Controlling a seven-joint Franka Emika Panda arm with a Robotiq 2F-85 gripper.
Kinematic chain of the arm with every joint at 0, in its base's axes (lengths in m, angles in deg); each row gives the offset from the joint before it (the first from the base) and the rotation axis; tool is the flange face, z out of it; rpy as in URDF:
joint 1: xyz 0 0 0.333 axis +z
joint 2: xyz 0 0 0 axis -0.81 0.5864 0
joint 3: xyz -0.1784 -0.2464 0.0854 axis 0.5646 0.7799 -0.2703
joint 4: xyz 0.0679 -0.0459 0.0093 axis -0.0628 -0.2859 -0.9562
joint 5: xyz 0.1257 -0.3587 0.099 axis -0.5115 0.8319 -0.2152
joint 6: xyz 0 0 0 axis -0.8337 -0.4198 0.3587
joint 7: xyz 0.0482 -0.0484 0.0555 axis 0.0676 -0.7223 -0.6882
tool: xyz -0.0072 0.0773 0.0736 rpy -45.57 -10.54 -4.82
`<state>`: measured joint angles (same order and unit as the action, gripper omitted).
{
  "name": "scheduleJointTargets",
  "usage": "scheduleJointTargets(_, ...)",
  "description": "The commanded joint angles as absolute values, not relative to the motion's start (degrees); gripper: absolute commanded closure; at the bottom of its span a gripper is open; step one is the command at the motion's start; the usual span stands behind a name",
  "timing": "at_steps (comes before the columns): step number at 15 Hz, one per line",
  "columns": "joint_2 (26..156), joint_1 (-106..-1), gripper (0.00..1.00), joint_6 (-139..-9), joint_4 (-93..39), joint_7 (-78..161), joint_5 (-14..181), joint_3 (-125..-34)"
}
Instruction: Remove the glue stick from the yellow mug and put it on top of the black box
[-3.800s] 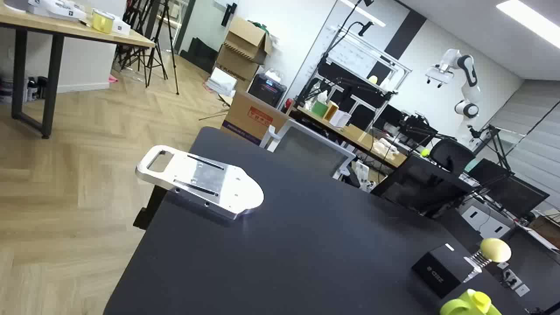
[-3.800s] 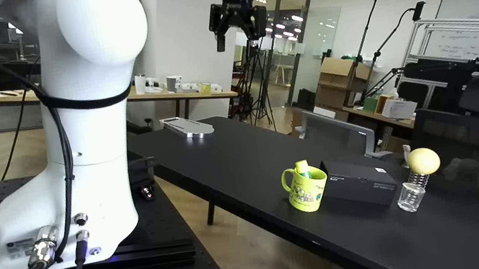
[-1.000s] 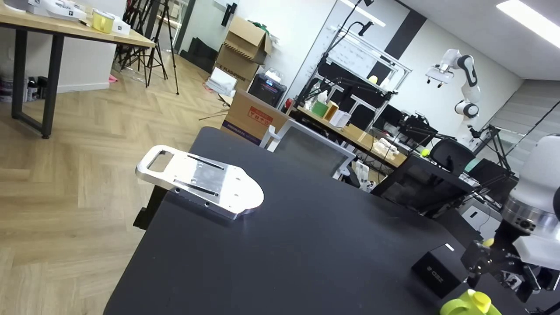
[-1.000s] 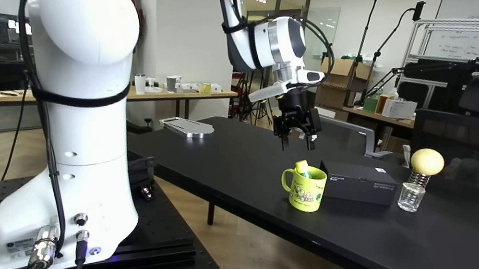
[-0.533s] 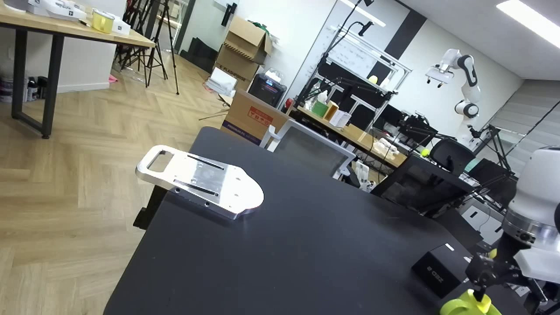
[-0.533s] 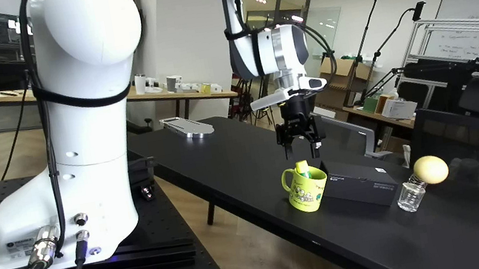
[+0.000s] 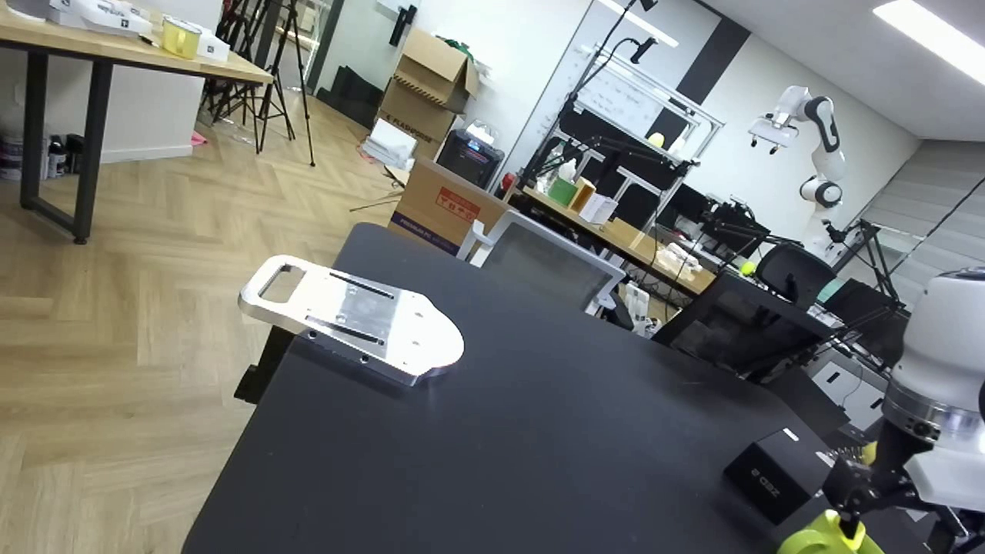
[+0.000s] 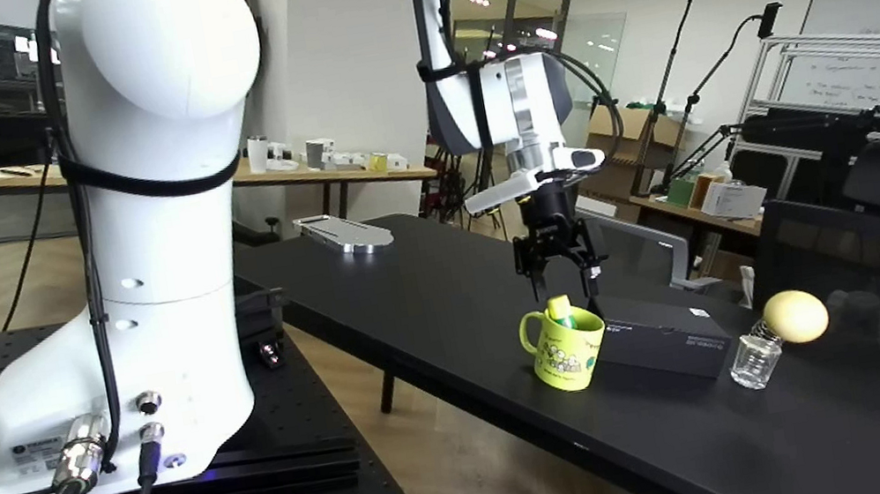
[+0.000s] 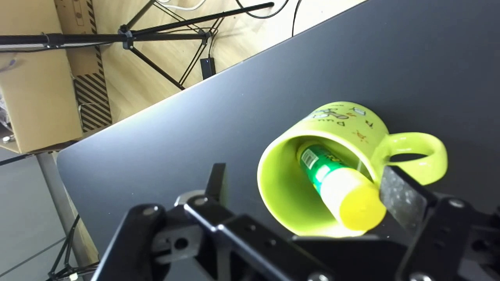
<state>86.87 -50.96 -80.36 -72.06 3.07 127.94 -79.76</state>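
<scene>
The yellow-green mug [image 8: 566, 360] stands on the black table, and in an exterior view [image 7: 817, 540] it is cut by the lower edge. The glue stick [image 8: 560, 312], green with a yellow cap, leans inside it with the cap above the rim. In the wrist view the glue stick [image 9: 332, 175] lies between the fingers, its cap close to the right finger; I cannot tell if they touch. My gripper [image 8: 566, 287] is open just above the mug [image 9: 351, 121]; the wrist view shows the gripper [image 9: 304, 175] wide apart. The black box [image 8: 661, 340] lies beside the mug.
A glass jar [image 8: 755, 362] with a yellow ball [image 8: 796, 315] on a spring stands beyond the box. A white slicer lies at the table's far end. A chair back [image 8: 626, 234] is against the table edge. The wrist view shows a stand's legs [image 9: 164, 37].
My gripper has come down from high over the table to the mug, still open. The mug and glue stick have shifted slightly. The ball on the spring has swayed.
</scene>
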Motion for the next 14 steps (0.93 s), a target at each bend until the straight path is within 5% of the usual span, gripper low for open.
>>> scheduleJointTargets(1, 88.6, -50.8, 0.00, -80.8, -70.8, 1.4, 129.3, -79.2)
scheduleJointTargets(14, 89.7, -50.4, 0.00, -85.4, -70.3, 4.4, 124.2, -77.9)
